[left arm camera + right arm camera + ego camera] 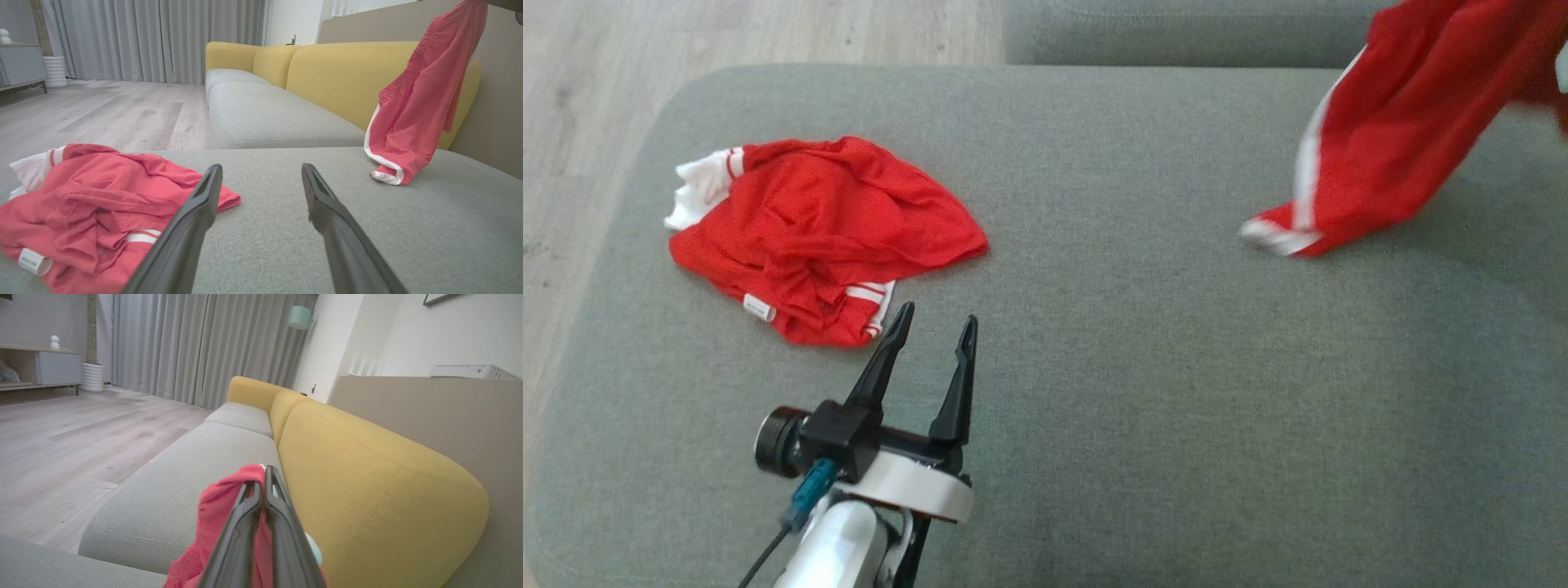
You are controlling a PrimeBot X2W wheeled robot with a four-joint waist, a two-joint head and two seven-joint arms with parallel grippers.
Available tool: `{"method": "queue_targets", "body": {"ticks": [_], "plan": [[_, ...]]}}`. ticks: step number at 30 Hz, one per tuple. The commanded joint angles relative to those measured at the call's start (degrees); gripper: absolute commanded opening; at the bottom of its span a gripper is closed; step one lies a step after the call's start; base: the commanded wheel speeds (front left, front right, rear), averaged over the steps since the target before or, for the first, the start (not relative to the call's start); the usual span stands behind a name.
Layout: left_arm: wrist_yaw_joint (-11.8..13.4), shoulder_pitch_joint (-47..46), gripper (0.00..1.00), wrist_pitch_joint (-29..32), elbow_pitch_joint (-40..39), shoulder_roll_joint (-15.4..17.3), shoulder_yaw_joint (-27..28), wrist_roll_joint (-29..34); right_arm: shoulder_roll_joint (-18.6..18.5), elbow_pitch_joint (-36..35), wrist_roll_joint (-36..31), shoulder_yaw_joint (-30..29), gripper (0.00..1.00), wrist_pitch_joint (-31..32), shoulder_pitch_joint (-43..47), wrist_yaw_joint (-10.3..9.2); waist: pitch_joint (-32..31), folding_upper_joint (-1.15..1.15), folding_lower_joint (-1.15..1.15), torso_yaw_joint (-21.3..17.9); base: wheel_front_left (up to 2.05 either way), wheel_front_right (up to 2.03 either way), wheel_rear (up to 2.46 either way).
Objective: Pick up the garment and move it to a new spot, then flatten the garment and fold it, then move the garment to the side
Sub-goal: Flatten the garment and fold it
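Observation:
A red garment [1405, 122] with white side stripes hangs at the upper right of the head view, its lower hem touching the grey seat cushion [1143, 343]. In the left wrist view this garment [421, 102] dangles in front of the yellow backrest. My right gripper [263, 477] is shut on the garment's [220, 506] red fabric, which bunches around its fingers. My left gripper [937, 318] hovers open over the cushion's front left, nothing between its fingers [192, 220].
A second red garment [817, 237] with white trim lies crumpled on the cushion, just left of and beyond my left gripper [261, 169]. The yellow backrest [339, 77] runs along the right. Wooden floor [596, 122] lies past the cushion's left edge.

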Motion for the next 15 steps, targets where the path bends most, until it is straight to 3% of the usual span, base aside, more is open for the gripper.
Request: {"method": "queue_targets", "body": {"ticks": [1, 7, 10, 15], "plan": [[-0.02, -0.57, 1.00, -0.70, -2.19, 0.09, 2.67, 0.42, 1.24, -2.07, -1.10, 0.88, 0.00, -1.11, -2.00, 0.39, -0.82, 0.00, 0.01, 0.35, 0.00, 0.00, 0.00], [-0.16, 0.99, 1.00, -0.70, -2.51, -0.05, 3.04, 0.58, 5.90, -4.35, -3.43, 5.93, 0.00, -1.57, 3.38, 0.39, -1.98, 0.00, 0.01, 0.80, 0.00, 0.00, 0.00], [-0.20, 1.57, 1.00, -0.70, -2.56, 0.01, 3.27, 0.66, 10.59, -6.17, -2.55, 9.53, 0.00, -1.11, 9.78, 0.39, -2.07, 0.00, 0.01, 0.80, 0.00, 0.00, 0.00], [-0.27, 1.77, 1.00, -0.70, -2.38, 0.18, 3.51, 0.80, 18.63, -9.79, 0.58, 20.75, 0.00, 0.42, 22.68, 0.39, -1.76, 0.00, 0.01, 0.35, 0.00, 0.00, 0.00]]}}
